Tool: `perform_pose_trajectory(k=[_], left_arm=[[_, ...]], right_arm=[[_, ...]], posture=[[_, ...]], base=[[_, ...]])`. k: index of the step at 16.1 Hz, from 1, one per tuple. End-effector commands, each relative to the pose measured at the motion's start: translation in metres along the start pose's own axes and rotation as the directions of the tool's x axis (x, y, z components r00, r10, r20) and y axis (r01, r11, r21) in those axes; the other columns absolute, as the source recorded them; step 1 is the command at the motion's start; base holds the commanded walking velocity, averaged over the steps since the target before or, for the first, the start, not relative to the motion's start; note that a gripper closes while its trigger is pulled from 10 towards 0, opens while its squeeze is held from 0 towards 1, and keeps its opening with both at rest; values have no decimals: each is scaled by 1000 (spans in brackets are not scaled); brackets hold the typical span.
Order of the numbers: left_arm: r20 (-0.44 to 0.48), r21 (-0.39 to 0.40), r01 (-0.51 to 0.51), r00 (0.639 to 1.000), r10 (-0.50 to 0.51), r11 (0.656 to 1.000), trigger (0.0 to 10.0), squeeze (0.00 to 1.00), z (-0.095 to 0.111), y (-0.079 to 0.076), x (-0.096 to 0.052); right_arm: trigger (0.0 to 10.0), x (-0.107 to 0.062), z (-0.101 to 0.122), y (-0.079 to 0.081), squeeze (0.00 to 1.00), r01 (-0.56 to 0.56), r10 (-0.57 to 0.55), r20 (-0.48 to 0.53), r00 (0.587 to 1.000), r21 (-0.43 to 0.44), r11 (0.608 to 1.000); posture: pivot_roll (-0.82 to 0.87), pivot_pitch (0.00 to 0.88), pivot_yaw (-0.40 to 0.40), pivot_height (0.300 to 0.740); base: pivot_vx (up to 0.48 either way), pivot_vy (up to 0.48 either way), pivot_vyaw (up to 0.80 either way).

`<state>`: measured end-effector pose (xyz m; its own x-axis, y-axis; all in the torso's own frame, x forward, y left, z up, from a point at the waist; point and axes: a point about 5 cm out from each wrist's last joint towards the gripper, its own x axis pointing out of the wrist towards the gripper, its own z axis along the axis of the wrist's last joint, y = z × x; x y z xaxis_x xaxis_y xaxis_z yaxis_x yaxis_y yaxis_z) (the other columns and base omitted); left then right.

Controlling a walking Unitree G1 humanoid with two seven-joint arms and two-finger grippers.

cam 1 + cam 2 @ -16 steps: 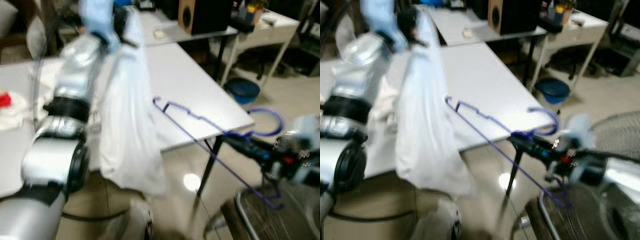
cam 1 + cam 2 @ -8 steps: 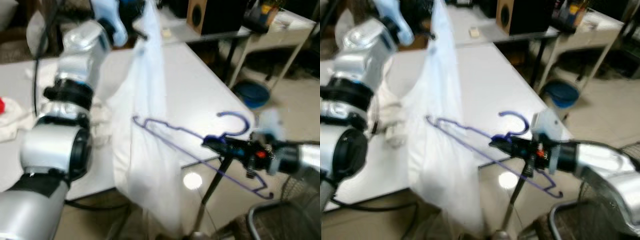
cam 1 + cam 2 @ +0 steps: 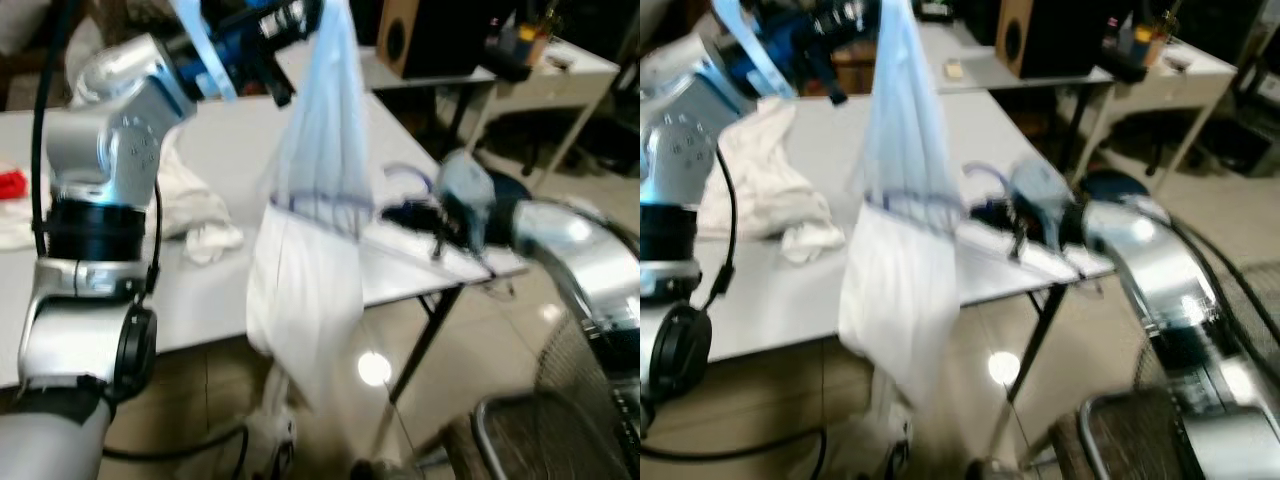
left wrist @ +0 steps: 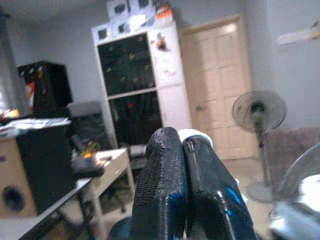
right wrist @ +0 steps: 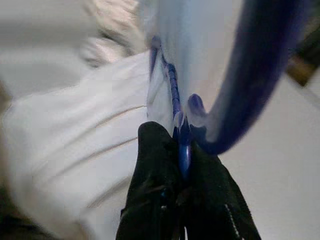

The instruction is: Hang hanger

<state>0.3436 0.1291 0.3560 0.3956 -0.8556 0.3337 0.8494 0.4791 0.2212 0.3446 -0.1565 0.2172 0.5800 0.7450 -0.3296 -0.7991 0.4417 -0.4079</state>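
A white garment (image 3: 310, 270) hangs over the table's front edge from my raised left gripper (image 3: 305, 14), which is shut on its top. Through the thin cloth the purple hanger (image 3: 320, 205) shows as a dark line, with its hook (image 3: 410, 178) sticking out to the right. My right gripper (image 3: 405, 213) is shut on the hanger just below the hook, level with the table edge. In the right wrist view the black fingers (image 5: 150, 165) pinch the purple wire (image 5: 184, 155) against the white cloth. In the left wrist view the fingers (image 4: 160, 180) are pressed together.
The white table (image 3: 200, 280) bears crumpled white cloths (image 3: 195, 205) and a red item (image 3: 10, 185) at far left. A speaker (image 3: 425, 35) and a second table (image 3: 540, 75) stand behind. A fan's wire guard (image 3: 580, 400) is at lower right, near the table leg (image 3: 425, 350).
My right gripper has carried the hanger to the left, and its far end now lies inside the garment. The left arm holds the garment at about the same height and less spread.
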Motion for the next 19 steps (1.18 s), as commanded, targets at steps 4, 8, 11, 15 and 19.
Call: perform_pose_trajectory(k=[4, 8, 11, 15, 19], left_arm=[[341, 4, -170, 927, 158, 985, 10000, 0, 67, 19, -10], [379, -31, -298, 880, 287, 954, 10000, 0, 69, 28, -22], [282, -44, -350, 894, 348, 936, 10000, 0, 39, 27, -20], [-101, 68, -587, 800, 591, 807, 10000, 0, -46, 36, -28], [-231, 184, -639, 711, 664, 747, 10000, 0, -81, 43, -40]], right_arm=[[10000, -30, 120, -98, 0, 556, -470, 408, 783, -120, 822], [10000, -28, 136, -100, 0, 457, -330, 485, 810, -169, 873], [10000, 8, 71, -70, 0, 300, -228, 356, 906, -161, 940], [10000, 25, -12, -5, 0, -21, 50, 194, 980, -147, 989], [10000, 5, -27, 23, 0, -166, 189, 178, 966, -137, 977]], posture=[[-135, 0, -42, 740], [-126, 0, -65, 740], [-124, 0, -60, 740], [-126, 0, -42, 740], [-134, 0, -30, 740]], base=[[0, 0, 0], [0, 0, 0], [0, 0, 0], [0, 0, 0], [0, 0, 0]])
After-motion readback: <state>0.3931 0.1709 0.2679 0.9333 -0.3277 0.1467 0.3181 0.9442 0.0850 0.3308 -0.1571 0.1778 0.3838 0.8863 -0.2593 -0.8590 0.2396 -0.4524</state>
